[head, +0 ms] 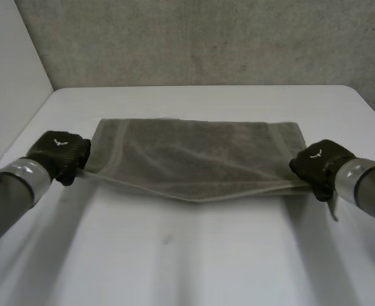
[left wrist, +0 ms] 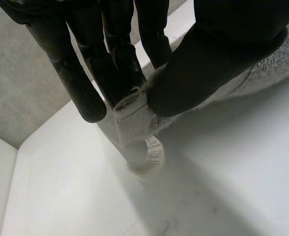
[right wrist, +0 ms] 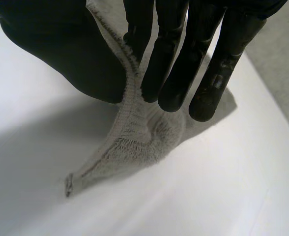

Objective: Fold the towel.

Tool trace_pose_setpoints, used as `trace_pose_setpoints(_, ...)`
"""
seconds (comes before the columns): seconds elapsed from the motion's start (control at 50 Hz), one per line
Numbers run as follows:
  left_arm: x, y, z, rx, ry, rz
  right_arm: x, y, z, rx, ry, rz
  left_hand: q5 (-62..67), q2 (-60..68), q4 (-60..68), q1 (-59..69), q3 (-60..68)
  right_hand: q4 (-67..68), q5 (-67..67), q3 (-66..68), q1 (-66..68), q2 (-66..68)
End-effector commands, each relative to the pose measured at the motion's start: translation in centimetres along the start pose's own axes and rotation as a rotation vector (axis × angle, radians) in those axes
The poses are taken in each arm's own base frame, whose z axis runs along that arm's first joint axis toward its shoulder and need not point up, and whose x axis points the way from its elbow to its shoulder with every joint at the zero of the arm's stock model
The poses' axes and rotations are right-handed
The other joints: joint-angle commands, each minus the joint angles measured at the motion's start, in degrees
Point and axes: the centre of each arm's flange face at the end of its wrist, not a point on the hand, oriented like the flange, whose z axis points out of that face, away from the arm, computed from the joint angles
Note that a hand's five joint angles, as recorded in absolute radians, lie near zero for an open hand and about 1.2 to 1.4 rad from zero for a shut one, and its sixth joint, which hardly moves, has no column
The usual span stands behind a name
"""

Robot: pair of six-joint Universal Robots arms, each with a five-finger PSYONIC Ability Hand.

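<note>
A grey towel (head: 197, 156) lies spread across the middle of the white table (head: 187, 255), its near edge lifted and sagging between my two hands. My left hand (head: 60, 153) is shut on the towel's near left corner. In the left wrist view the thumb (left wrist: 208, 64) presses the towel's corner (left wrist: 134, 118) against the fingers (left wrist: 120, 64). My right hand (head: 320, 164) is shut on the near right corner. In the right wrist view the towel's hem (right wrist: 130, 123) runs up between the thumb (right wrist: 66, 54) and the fingers (right wrist: 184, 64).
A grey wall (head: 206, 38) stands behind the table's far edge. A white side panel (head: 12, 70) rises at the left. Bare table surface stretches in front of the towel.
</note>
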Motion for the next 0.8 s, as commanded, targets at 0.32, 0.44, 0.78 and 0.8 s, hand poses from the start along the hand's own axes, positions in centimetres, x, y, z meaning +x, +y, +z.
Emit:
trace_pose_setpoints(0.32, 0.5, 0.0, -2.8, -0.134, 0.104, 0.15, 2.8, 0.0, -0.6, -0.078, -0.032, -0.227, 11.3, 10.4, 10.5, 13.4, 10.5, 11.5, 12.7, 11.9, 24.9, 12.6)
trace_pose_setpoints(0.44, 0.5, 0.1, 2.3, -0.098, 0.096, 0.151, 3.3, 0.3, 4.3, -0.008, 0.054, -0.253, 11.3, 10.4, 10.5, 13.4, 10.5, 11.5, 12.7, 11.9, 24.9, 12.6)
trace_pose_setpoints(0.78, 0.5, -1.3, 16.4, 0.065, -0.124, 0.114, 1.1, 0.6, 16.6, 0.268, 0.371, -0.415, 11.3, 10.4, 10.5, 13.4, 10.5, 11.5, 12.7, 11.9, 24.9, 12.6)
trace_pose_setpoints(0.8, 0.6, -0.9, 16.9, 0.068, -0.122, 0.116, 1.0, 0.7, 17.1, 0.281, 0.381, -0.417, 11.3, 10.4, 10.5, 13.4, 10.5, 11.5, 12.7, 11.9, 24.9, 12.6)
